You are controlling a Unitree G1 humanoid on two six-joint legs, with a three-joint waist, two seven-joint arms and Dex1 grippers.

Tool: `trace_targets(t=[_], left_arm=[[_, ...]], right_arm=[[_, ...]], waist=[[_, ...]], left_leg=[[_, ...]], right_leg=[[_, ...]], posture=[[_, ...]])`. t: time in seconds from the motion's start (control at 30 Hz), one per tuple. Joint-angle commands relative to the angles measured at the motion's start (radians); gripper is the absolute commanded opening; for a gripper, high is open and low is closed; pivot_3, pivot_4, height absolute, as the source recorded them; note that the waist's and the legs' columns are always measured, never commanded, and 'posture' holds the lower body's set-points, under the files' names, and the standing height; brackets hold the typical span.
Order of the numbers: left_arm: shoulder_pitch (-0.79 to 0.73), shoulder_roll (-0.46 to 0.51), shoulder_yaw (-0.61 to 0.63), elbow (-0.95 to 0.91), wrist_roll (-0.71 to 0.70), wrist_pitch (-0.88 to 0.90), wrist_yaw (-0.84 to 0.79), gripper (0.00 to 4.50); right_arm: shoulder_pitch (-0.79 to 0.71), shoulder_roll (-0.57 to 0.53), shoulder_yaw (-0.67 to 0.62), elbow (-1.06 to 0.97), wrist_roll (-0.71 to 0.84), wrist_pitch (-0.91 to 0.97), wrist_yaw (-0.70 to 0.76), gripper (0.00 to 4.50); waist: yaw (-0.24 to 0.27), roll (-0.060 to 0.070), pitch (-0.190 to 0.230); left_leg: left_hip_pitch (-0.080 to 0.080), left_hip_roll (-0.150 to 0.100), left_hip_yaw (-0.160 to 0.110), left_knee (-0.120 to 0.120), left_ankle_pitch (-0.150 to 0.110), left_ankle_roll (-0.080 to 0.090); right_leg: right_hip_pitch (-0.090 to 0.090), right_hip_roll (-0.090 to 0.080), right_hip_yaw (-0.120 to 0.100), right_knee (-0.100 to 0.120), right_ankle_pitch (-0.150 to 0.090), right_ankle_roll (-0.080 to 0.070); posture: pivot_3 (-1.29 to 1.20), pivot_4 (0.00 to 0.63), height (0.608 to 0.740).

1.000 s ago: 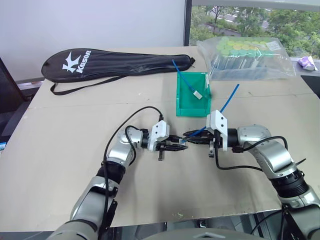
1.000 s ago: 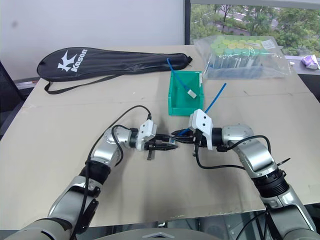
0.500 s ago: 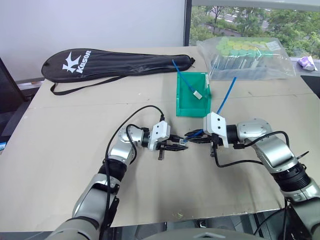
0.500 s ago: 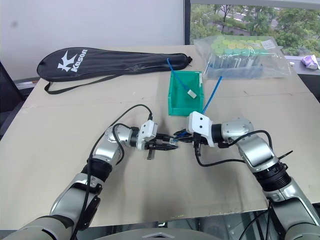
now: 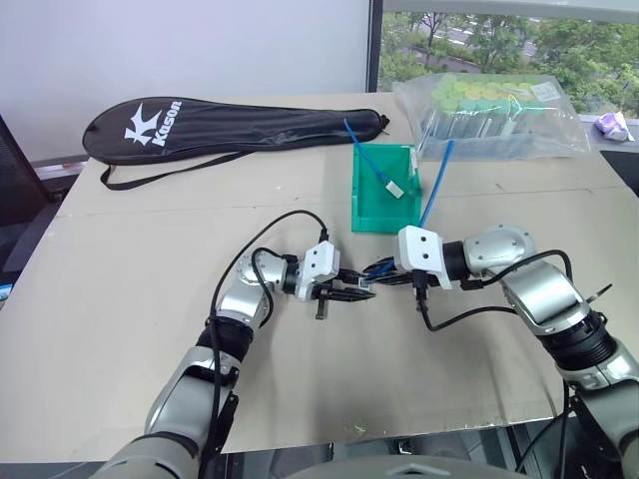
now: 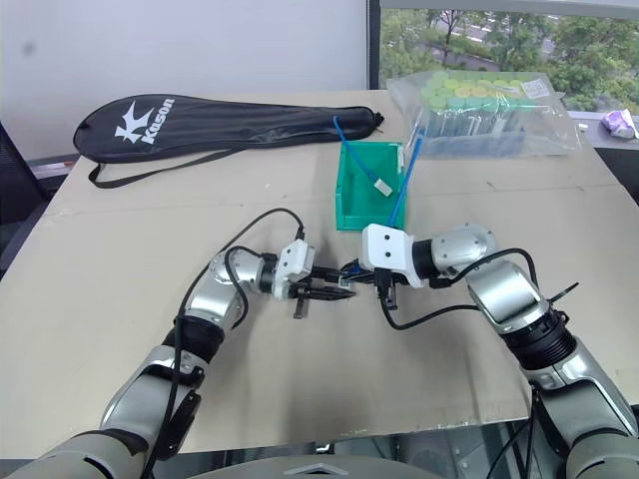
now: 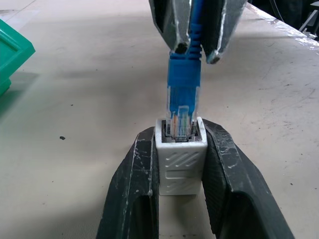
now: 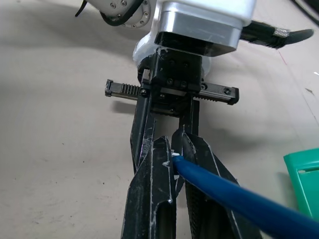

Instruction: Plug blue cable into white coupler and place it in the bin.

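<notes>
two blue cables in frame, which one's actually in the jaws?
The blue cable rising from the right gripper, its plug at the white coupler. The second blue cable lies loose in the bin.

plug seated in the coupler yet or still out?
Partly in. In the left wrist view the blue cable has its clear plug tip inside the white coupler socket, most of the plug body still above the rim.
</notes>
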Motion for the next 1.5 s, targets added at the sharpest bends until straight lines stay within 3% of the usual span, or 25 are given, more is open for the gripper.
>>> trace_targets(t=[0.03, 0.43, 0.77, 1.0, 1.03, 1.13, 1.23, 1.5], left_arm=[[0.006, -0.009, -0.019, 0.01, 0.016, 0.003, -0.011, 0.56], [0.011, -0.021, -0.011, 0.0, 0.011, 0.013, 0.0, 0.56], [0.026, -0.027, -0.003, -0.013, 0.005, 0.026, 0.0, 0.56], [0.043, -0.017, 0.005, -0.037, 0.007, 0.052, 0.0, 0.56], [0.046, -0.014, 0.003, -0.042, 0.007, 0.062, -0.003, 1.36], [0.06, -0.008, 0.002, -0.057, 0.013, 0.063, -0.001, 2.37], [0.077, 0.0, -0.001, -0.068, 0.023, 0.054, 0.007, 3.8], [0.153, 0.057, 0.043, -0.161, -0.004, 0.074, 0.05, 3.8]], right_arm=[[-0.035, 0.001, 0.024, -0.038, -0.016, 0.027, 0.012, 0.0], [-0.025, 0.032, 0.074, 0.032, -0.041, 0.055, 0.019, 0.0], [0.039, 0.045, 0.2, 0.17, -0.109, 0.042, 0.06, 0.0], [0.025, 0.133, 0.068, 0.136, -0.003, 0.051, 0.026, 0.0], [0.022, 0.131, 0.055, 0.129, 0.004, 0.053, 0.03, 0.0], [0.009, 0.119, 0.028, 0.112, 0.017, 0.061, 0.032, 0.0], [-0.001, 0.111, 0.011, 0.093, 0.033, 0.076, 0.031, 0.0], [-0.018, 0.086, -0.038, -0.009, 0.092, 0.146, 0.02, 0.0]], waist=[[-0.001, 0.0, 0.0], [0.0, 0.0, 0.0], [-0.002, -0.001, -0.007], [-0.011, -0.001, -0.01], [-0.013, -0.001, -0.01], [-0.018, 0.0, -0.009], [-0.02, 0.0, -0.008], [-0.03, 0.001, -0.007]], left_leg=[[0.0, 0.0, 0.0, 0.0, 0.0, 0.0], [0.0, 0.0, 0.0, 0.0, 0.0, 0.0], [0.006, 0.0, 0.0, 0.0, 0.0, 0.0], [0.015, 0.002, 0.0, -0.002, 0.0, 0.0], [0.015, 0.002, 0.0, -0.002, 0.0, 0.0], [0.014, 0.002, 0.001, -0.002, 0.0, 0.0], [0.014, 0.002, 0.0, -0.002, 0.0, 0.0], [0.013, 0.003, 0.001, -0.003, 0.0, 0.0]], right_leg=[[0.0, 0.0, 0.0, 0.0, 0.0, 0.0], [0.0, 0.0, 0.0, 0.001, 0.0, 0.0], [0.004, 0.0, 0.0, 0.001, 0.0, 0.0], [0.012, 0.001, 0.0, 0.001, 0.0, 0.0], [0.012, 0.001, 0.0, 0.001, 0.0, 0.0], [0.012, 0.001, 0.001, 0.001, 0.0, 0.0], [0.012, 0.0, 0.001, 0.001, 0.0, 0.0], [0.01, 0.0, 0.002, 0.001, 0.0, 0.0]], posture=[[0.0, 0.15, 0.74], [0.0, 0.15, 0.74], [0.0, 0.15, 0.74], [0.0, 0.15, 0.74], [0.0, 0.15, 0.74], [0.0, 0.15, 0.74], [0.0, 0.15, 0.74], [0.0, 0.15, 0.74]])
